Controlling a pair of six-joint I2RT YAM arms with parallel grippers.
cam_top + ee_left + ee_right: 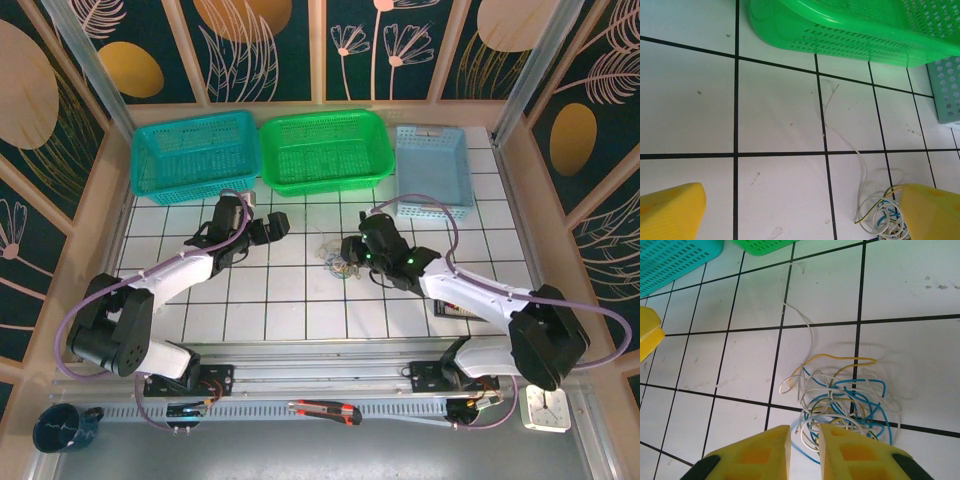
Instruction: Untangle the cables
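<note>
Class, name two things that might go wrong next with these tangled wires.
The right hand is barely parted over the knot of thin white, yellow and blue wires; closing may pinch several strands and tighten it. The loose white strand trails toward the slotted green plastic basket; pulling might snag it.

My two arms match: the left arm (170, 275) and the right arm (470, 290) wear white shells between black joint housings, with a thick purple cable (66, 335) looping along each. Small green lights (368, 257) glow at the right arm's 9 o'clock end. The left gripper (800, 212) and right gripper (805, 440) carry blocky yellow fingers (757, 452), the right pair black at their 6 o'clock corners.
</note>
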